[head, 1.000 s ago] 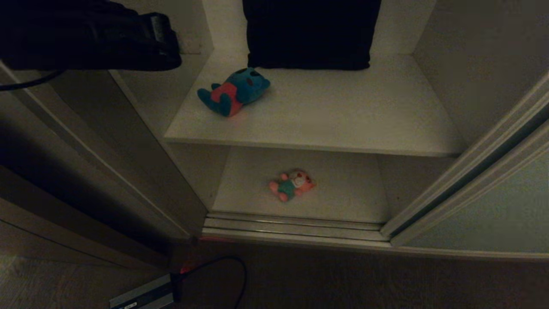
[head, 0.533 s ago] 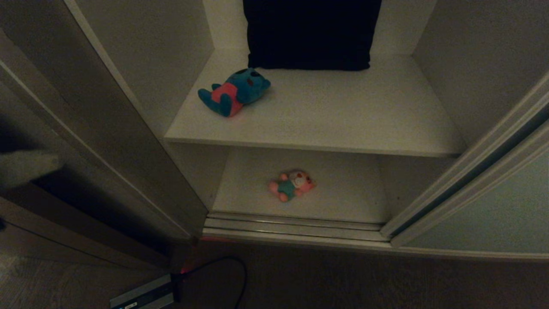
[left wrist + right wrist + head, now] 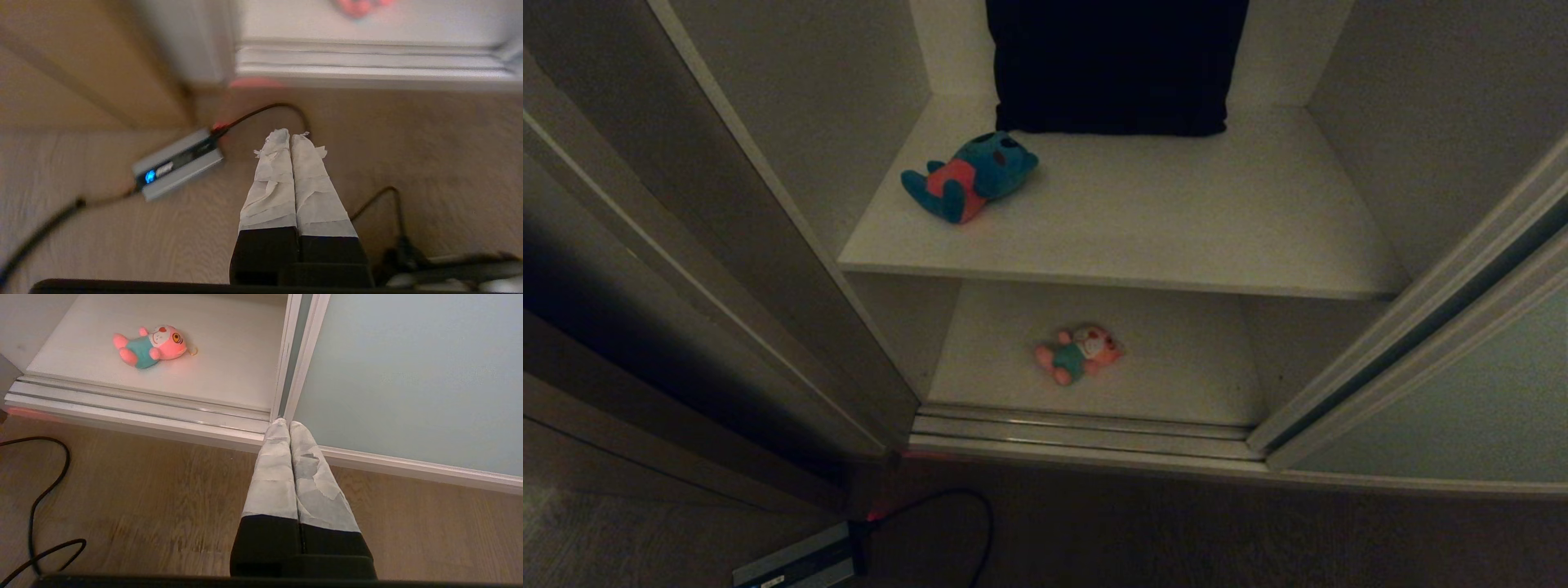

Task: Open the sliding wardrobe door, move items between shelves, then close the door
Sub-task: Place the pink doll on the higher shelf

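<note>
Plush pink toy (image 3: pixel 1079 354), flat white shelf (image 3: pixel 1176 367)

**Cushion, Cables and a Lit Box**

A black cushion (image 3: pixel 1115 65) stood upright at the back of the wardrobe. On the wooden floor (image 3: pixel 163 490) in front lay a small grey box (image 3: pixel 177 163) with a blue light glowing on it, a black cable (image 3: pixel 265 111) plugged into one end. Brown door casing (image 3: pixel 621 392) ran along the left.
</note>
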Tool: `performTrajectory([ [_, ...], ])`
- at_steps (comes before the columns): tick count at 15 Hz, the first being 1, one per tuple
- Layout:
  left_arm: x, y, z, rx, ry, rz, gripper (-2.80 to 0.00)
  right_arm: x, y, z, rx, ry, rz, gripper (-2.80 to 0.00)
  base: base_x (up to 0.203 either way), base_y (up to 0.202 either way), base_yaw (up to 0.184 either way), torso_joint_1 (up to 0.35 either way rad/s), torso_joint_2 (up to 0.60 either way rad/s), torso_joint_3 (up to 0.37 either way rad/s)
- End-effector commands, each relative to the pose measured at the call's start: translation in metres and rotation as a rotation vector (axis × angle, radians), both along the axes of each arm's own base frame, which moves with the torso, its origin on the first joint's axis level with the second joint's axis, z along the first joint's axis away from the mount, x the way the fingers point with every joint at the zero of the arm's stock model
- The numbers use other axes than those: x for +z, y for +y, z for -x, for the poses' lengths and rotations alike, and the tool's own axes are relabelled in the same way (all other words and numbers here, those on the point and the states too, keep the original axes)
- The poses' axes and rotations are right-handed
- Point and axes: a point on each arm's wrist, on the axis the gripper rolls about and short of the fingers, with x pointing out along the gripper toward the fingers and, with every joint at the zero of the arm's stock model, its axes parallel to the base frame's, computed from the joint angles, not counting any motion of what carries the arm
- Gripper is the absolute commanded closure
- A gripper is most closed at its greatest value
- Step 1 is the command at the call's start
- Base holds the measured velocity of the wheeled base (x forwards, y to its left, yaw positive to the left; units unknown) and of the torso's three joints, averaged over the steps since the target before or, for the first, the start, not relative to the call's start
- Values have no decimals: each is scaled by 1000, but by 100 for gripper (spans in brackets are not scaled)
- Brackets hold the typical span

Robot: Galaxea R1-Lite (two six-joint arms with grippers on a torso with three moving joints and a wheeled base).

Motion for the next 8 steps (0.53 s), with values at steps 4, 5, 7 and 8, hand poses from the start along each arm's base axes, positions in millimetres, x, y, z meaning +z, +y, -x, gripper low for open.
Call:
performTrajectory([
  [4,-25,1,3,69,-53,21,0,-1,0,0,1,6,0,0,0,0,0,0,0,0],
  [5,-29,1,2,78,-43,-15,0,-1,0,0,1,3,0,0,0,0,0,0,0,0],
  [7,-32,2,0,109,-54,-75,0,-1,0,0,1,5,0,0,0,0,0,0,0,0],
  [8,-32,2,0,100,-53,-72,0,-1,0,0,1,6,0,0,0,0,0,0,0,0],
])
